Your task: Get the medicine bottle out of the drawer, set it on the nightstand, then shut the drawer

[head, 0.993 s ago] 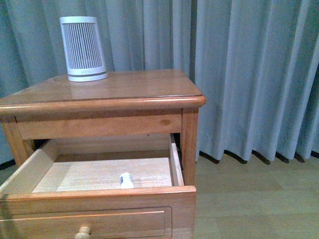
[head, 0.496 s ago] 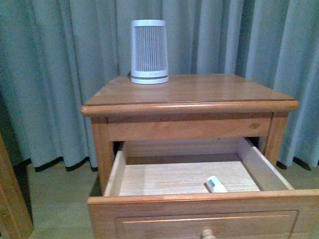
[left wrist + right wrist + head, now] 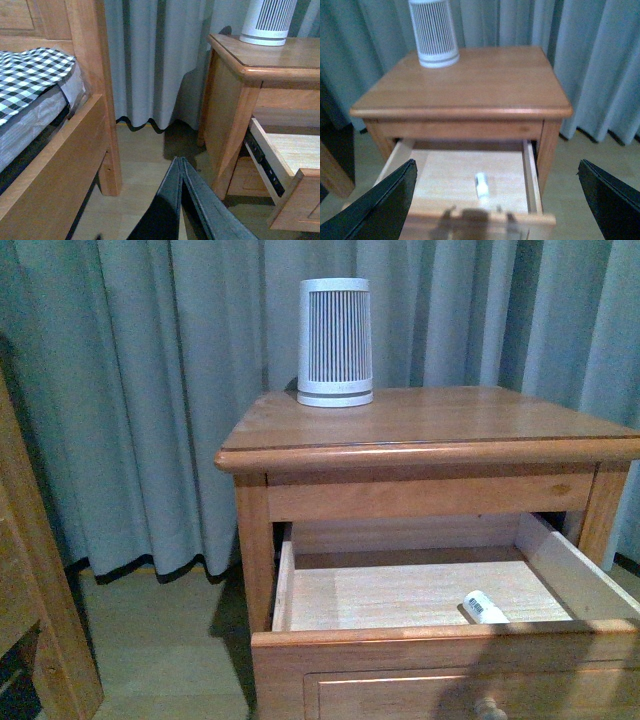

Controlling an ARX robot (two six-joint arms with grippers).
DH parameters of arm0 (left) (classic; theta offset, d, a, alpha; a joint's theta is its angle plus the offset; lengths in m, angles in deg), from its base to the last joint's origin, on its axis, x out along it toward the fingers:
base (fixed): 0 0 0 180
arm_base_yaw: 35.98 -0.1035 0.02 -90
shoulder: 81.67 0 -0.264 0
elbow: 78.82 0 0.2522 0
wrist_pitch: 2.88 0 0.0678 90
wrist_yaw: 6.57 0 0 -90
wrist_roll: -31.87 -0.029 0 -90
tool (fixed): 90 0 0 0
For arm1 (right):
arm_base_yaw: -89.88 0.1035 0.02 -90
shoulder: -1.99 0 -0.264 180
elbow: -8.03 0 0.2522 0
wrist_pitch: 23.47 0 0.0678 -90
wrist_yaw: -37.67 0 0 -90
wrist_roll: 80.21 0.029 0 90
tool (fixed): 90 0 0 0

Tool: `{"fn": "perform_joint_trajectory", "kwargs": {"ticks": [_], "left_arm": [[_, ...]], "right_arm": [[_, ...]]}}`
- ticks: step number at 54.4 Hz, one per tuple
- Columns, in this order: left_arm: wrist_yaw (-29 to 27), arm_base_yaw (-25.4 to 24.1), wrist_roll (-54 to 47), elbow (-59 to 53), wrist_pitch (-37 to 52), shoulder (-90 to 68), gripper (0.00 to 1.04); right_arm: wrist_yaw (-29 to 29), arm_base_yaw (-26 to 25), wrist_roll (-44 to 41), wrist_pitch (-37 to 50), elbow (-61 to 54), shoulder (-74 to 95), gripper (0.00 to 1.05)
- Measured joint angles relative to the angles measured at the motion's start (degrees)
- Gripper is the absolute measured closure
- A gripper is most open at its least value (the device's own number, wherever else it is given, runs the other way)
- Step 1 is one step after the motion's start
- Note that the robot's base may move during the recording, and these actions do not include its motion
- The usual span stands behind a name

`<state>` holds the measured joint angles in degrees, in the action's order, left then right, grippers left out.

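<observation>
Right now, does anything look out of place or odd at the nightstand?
Only small things. The drawer stands pulled out, and the bottle lies on its side near the drawer's front, right of the middle, not upright. Nothing looks spilled or damaged.

Orange-brown nightstand [image 3: 450, 420], pale-wood drawer [image 3: 450, 635] holding a white bottle [image 3: 485, 607], white striped device [image 3: 335, 340], grey-blue curtains [image 3: 150, 390], black-and-white checked bedding [image 3: 30, 75].

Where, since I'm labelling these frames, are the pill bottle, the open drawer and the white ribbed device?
Pill bottle [image 3: 486, 607]: front view, middle of its white body.
Drawer [image 3: 400, 642]: front view, top edge of its front panel.
White ribbed device [image 3: 335, 340]: front view, its ribbed side.
</observation>
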<state>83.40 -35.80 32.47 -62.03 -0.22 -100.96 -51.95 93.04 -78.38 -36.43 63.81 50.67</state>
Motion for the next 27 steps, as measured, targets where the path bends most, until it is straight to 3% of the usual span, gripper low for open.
{"fn": "perform_joint_trajectory", "kwargs": {"ticks": [12,27], "left_arm": [[0.1,0.0,0.0,-2.5,-1.4,4.0,1.01],[0.0,0.0,0.0,-2.5,-4.9,7.8,1.01]], "right_arm": [[-2.4,2.1,-2.3,1.4,21.0,37.8,0.07],[-5.3,5.4,-1.9,2.1,31.5,64.0,0.07]]}}
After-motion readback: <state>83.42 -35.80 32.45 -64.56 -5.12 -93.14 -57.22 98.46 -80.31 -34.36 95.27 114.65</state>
